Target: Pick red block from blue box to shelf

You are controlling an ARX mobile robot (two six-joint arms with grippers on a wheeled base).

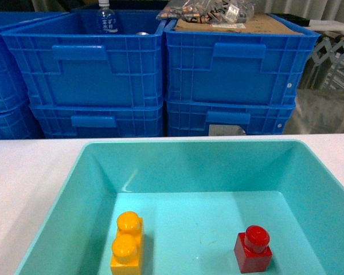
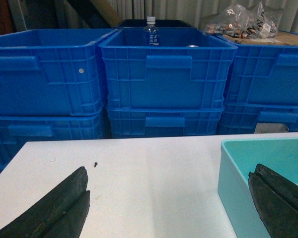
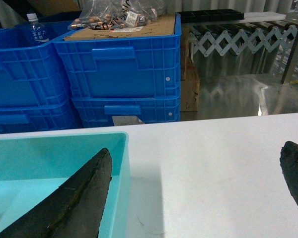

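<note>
Head overlooks blue box (image 1: pixel 92 172); wrists face crates (image 2: pixel 161 74).

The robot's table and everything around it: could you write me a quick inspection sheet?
Surface: white table, a small dark speck on it.
Job's things: red block upright in the blue box; shelf not seen.
Clutter: yellow brick in the same box.
Grippers: left gripper and right gripper, jaws wide apart, empty.
Cables: nothing seen.
Surroundings: stacked blue crates, water bottle, bagged parts.
</note>
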